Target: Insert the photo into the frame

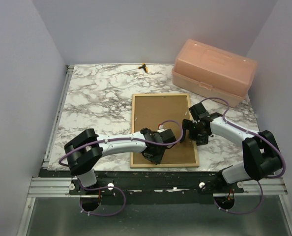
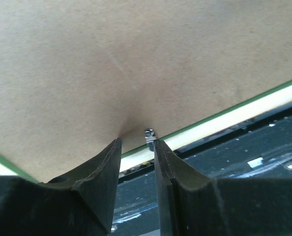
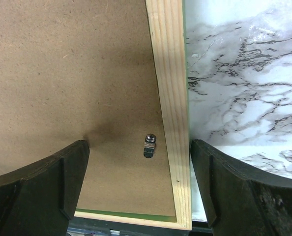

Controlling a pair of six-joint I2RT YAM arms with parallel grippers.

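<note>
1. Left pincer (image 2: 136, 142) hangs tip-down over the near rail of the frame (image 2: 244, 113), its two fingers drawn to a narrow gap with nothing gripped between them.
2. Just beyond its fingertips (image 2: 114, 147) a small metal clip (image 2: 149, 135) stands at the edge of the brown backing board (image 2: 136, 59), close by the right-hand finger; whether the finger touches it cannot be told.
3. Right pincer (image 3: 140, 143) is spread wide. One finger is over the backing board (image 3: 62, 64) and the other over the marble table (image 3: 244, 73), so the frame's right rail (image 3: 170, 98) passes between them.
4. A second metal clip (image 3: 149, 146) sits on the board just beside that rail, between the wide fingers and apart from both.
5. From above, the frame (image 1: 160, 95) lies flat on the table (image 1: 97, 98) with its bare wood back up, near the front edge, and the board (image 1: 158, 115) fills it.
6. A thin green line shows along the frame's inner edge in both wrist views.
7. Whether the photo lies under the board cannot be told.
8. A pink plastic box (image 1: 215, 71) with its lid closed stands at the far right of the table, close to the frame.
</note>
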